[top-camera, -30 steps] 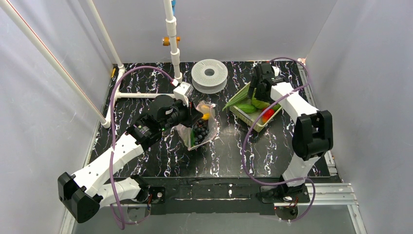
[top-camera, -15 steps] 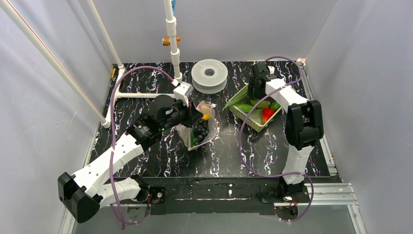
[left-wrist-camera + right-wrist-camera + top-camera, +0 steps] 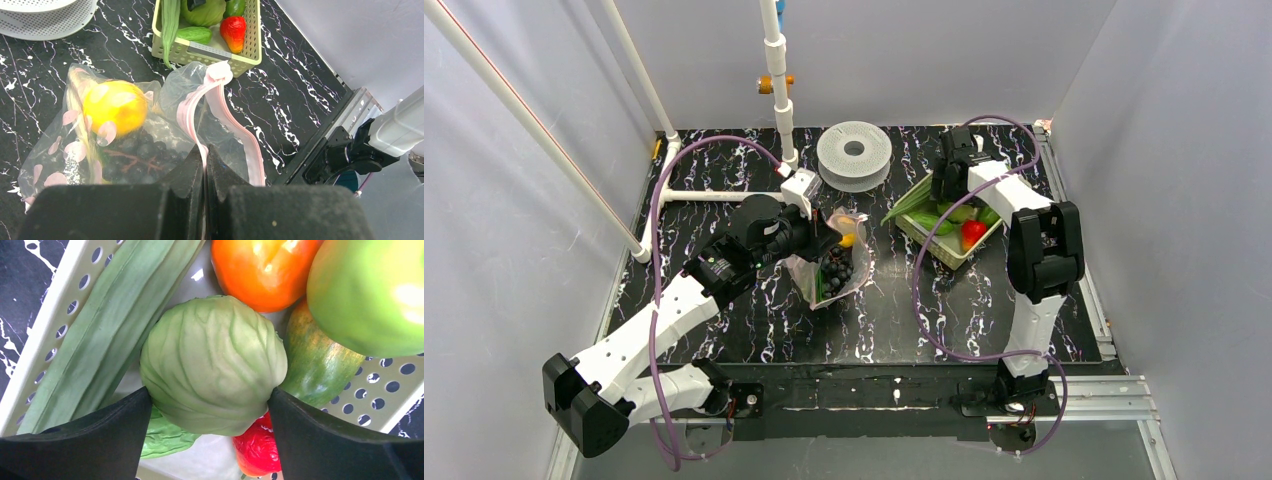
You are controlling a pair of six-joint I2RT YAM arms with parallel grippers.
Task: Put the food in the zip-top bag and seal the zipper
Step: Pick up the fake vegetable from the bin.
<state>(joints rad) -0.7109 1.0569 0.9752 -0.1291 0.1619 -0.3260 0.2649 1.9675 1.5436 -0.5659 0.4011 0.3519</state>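
Note:
The zip-top bag [image 3: 165,130] lies crinkled at mid-table [image 3: 834,268]. Inside it are a yellow piece [image 3: 114,106] and a dark purple bunch [image 3: 135,155]. My left gripper [image 3: 205,150] is shut on the pink zipper [image 3: 240,135], holding the mouth up. My right gripper [image 3: 210,405] is down in the yellow-green basket [image 3: 55,315]. Both its fingers press the sides of the pale green round head [image 3: 215,360], which rests in the basket. A long pale-green stalk [image 3: 110,325] leans over the basket's left rim. A small green bumpy vegetable [image 3: 165,437] lies beside the head.
Also in the basket [image 3: 944,252] are an orange ball [image 3: 260,267], a bright green apple [image 3: 370,290], a dark green cucumber [image 3: 320,370] and a red piece [image 3: 255,450]. A white spool [image 3: 854,152] sits behind the bag. White pipes [image 3: 714,195] stand at the back left.
The right arm swung left and reached deeper into the basket. Its jaws drew in slightly against the round head. The left gripper and bag stayed put.

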